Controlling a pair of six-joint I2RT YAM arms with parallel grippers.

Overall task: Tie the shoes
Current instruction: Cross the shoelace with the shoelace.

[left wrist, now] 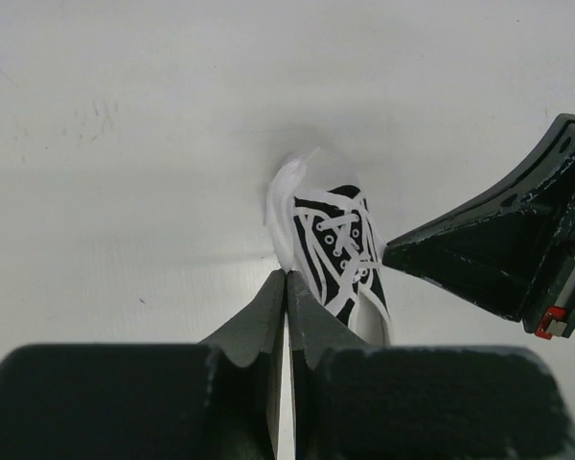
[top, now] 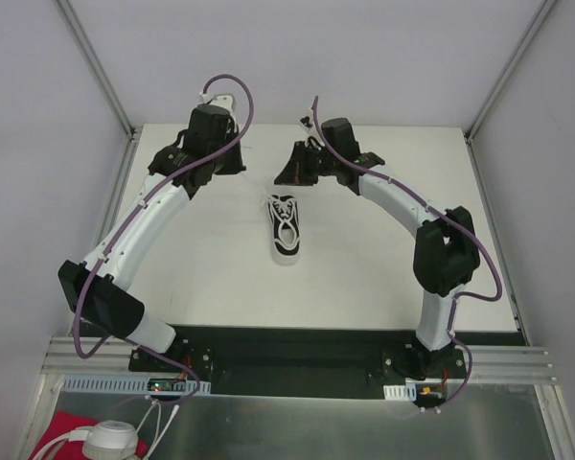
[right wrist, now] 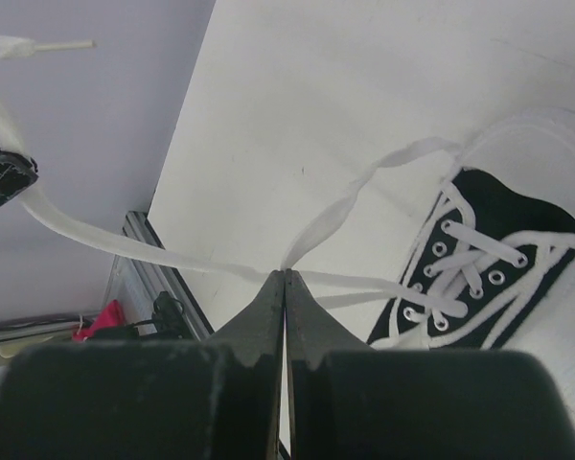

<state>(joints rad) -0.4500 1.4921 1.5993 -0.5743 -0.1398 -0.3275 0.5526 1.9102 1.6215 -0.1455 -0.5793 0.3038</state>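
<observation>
A small black sneaker (top: 285, 230) with a white sole lies mid-table, with white laces (right wrist: 479, 257) criss-crossed over its tongue. My left gripper (top: 241, 168) hovers at its back left and my right gripper (top: 280, 179) just behind it. In the left wrist view the left gripper (left wrist: 286, 274) is shut, with a white lace (left wrist: 289, 206) pinched at its tips beside the sneaker (left wrist: 343, 251). The right gripper (right wrist: 286, 273) is shut on a lace strand (right wrist: 364, 187) that curves back to the sneaker (right wrist: 489, 206). A second strand (right wrist: 96, 240) crosses in front of it, running up past the left gripper's finger (right wrist: 0, 177).
White walls close in the table (top: 383, 278) at the back and both sides, with metal posts in the corners. A black base plate and a metal rail (top: 297, 362) run along the near edge. A red cloth (top: 72, 429) and a white object lie below it at the left.
</observation>
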